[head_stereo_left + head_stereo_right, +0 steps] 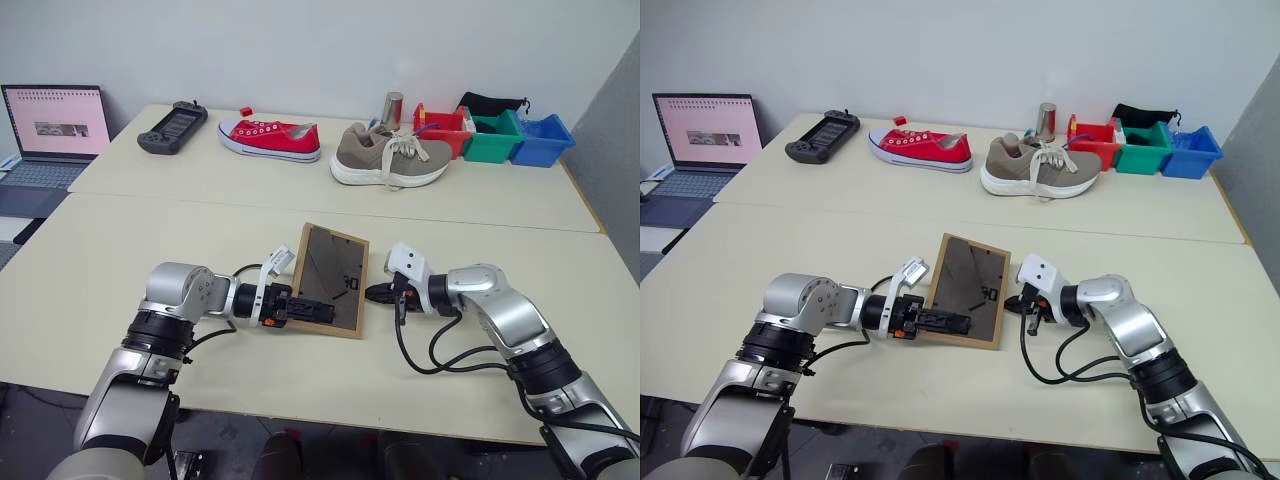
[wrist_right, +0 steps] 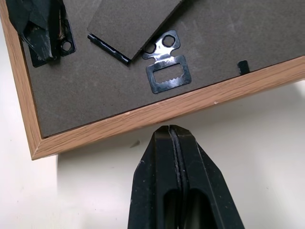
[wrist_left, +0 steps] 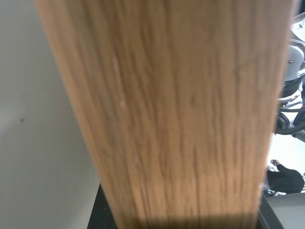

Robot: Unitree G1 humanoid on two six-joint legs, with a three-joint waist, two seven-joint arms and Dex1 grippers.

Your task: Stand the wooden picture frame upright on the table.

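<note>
The wooden picture frame (image 1: 335, 270) lies back-up on the table (image 1: 150, 230), between my two grippers. Its dark backing (image 2: 119, 90) shows the easel stand (image 2: 128, 24) and a sawtooth hanger (image 2: 167, 76). My left gripper (image 1: 305, 310) reaches in from the left and is shut on the frame's near left edge. One black finger (image 2: 40, 33) rests on the backing, and the light-wood rim (image 3: 181, 114) sits close between the fingers. My right gripper (image 2: 170, 130) is shut and holds nothing. Its tips sit just off the frame's right edge, not touching it.
Along the far table section stand a laptop (image 1: 55, 125), a game controller (image 1: 172, 127), a red sneaker (image 1: 270, 138), a beige sneaker (image 1: 388, 158), a metal can (image 1: 392, 107) and red (image 1: 445, 125), green (image 1: 492, 137) and blue (image 1: 541, 140) bins. A seam (image 1: 200, 197) divides the two sections.
</note>
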